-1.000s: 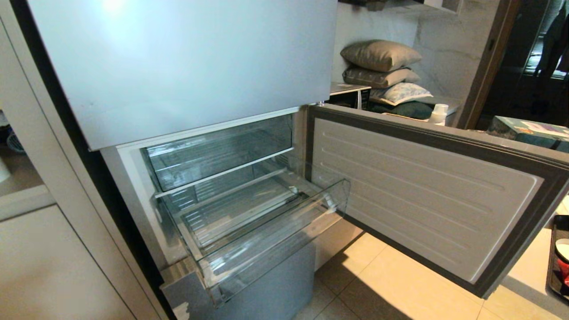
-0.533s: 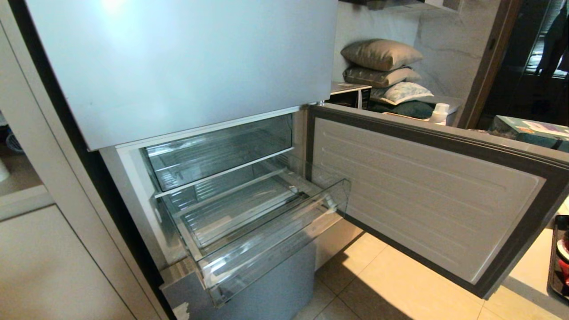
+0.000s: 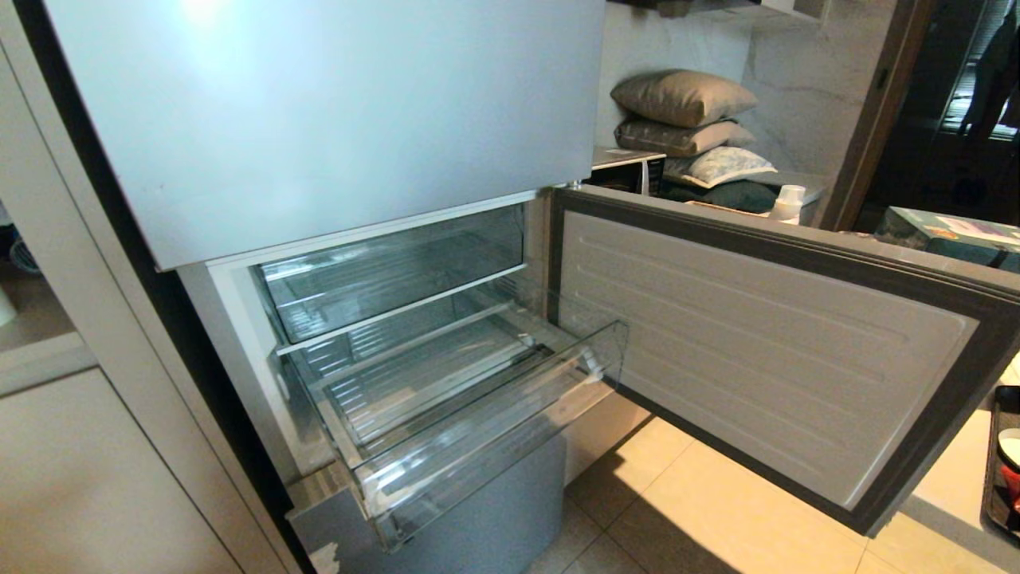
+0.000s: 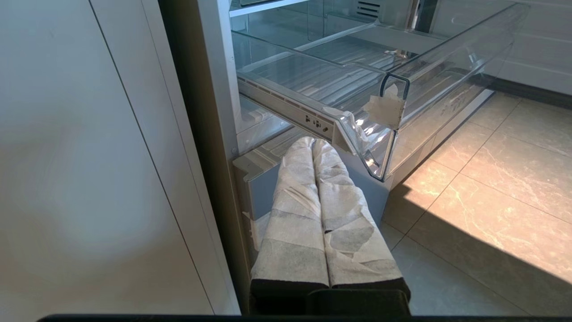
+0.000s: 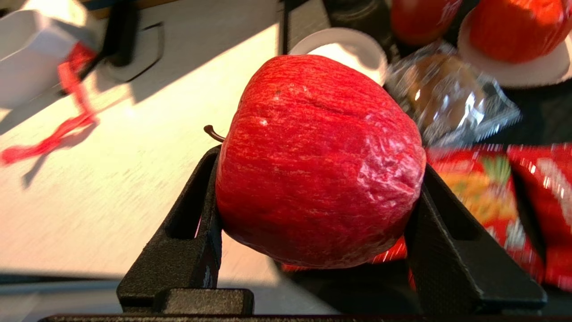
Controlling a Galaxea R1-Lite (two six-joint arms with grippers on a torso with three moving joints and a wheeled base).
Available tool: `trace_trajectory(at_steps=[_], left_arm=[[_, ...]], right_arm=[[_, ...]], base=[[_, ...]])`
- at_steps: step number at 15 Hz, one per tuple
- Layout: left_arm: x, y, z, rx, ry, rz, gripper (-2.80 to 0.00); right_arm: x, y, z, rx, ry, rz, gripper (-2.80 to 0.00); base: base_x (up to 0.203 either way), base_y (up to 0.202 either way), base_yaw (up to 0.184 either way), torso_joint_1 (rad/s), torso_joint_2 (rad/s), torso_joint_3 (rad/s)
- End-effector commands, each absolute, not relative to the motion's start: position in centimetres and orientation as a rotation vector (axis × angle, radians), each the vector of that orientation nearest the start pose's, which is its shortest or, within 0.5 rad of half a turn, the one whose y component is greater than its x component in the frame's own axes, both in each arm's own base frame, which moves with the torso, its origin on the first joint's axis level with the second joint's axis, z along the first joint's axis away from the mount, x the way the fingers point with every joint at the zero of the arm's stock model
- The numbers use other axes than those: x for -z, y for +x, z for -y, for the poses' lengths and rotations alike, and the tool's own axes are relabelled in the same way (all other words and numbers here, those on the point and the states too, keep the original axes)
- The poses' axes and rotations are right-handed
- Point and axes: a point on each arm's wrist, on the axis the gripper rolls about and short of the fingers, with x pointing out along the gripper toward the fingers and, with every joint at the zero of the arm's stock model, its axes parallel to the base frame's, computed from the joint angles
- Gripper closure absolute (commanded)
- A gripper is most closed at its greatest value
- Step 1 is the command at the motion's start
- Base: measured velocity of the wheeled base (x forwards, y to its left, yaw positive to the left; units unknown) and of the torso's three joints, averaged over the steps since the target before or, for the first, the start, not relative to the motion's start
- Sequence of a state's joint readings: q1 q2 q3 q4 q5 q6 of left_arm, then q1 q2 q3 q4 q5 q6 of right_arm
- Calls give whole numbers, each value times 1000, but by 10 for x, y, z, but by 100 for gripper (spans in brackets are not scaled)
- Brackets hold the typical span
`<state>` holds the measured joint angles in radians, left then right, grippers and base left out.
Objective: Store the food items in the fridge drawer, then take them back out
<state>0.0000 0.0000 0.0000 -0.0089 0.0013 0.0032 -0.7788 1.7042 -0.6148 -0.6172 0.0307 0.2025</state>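
Note:
My right gripper (image 5: 317,179) is shut on a round red apple-like fruit (image 5: 313,147), one of the food items, and holds it above a pale tabletop (image 5: 134,170) and a dark tray. Shiny red packets (image 5: 532,188) lie on that tray just beyond the fruit. The fridge drawer (image 3: 478,446) is pulled out, clear and empty, below the shut upper door; its corner (image 4: 429,85) shows in the left wrist view. My left gripper (image 4: 313,143), wrapped in white, is shut and empty, parked low beside the fridge's base under that drawer's corner.
The lower fridge door (image 3: 757,351) stands open to the right. A dark tray (image 3: 1002,478) shows at the far right edge. Near the fruit are another red fruit on a white dish (image 5: 518,27), a clear-wrapped brown item (image 5: 447,98), a white cup (image 5: 344,47) and a red ribbon (image 5: 67,116).

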Motion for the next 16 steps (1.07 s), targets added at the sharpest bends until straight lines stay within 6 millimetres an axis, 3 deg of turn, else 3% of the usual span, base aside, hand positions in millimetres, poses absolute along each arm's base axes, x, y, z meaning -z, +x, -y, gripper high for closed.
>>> trace_trajectory(at_steps=[1, 6, 10, 16], left_arm=[[-76, -23, 0, -2, 3, 6, 0], [-76, -23, 0, 0, 3, 8, 0], [-76, -23, 0, -2, 3, 6, 0], [-76, -23, 0, -1, 3, 6, 0]], right_arm=[[-112, 214, 225, 789, 401, -409, 0], [-73, 250, 272, 729, 421, -426, 0], [-55, 275, 301, 686, 416, -390, 0], [-40, 282, 307, 636, 431, -404, 0]], base=[[0, 0, 0, 0, 0, 0], [0, 0, 0, 0, 0, 0], [0, 0, 0, 0, 0, 0], [0, 0, 0, 0, 0, 0]])
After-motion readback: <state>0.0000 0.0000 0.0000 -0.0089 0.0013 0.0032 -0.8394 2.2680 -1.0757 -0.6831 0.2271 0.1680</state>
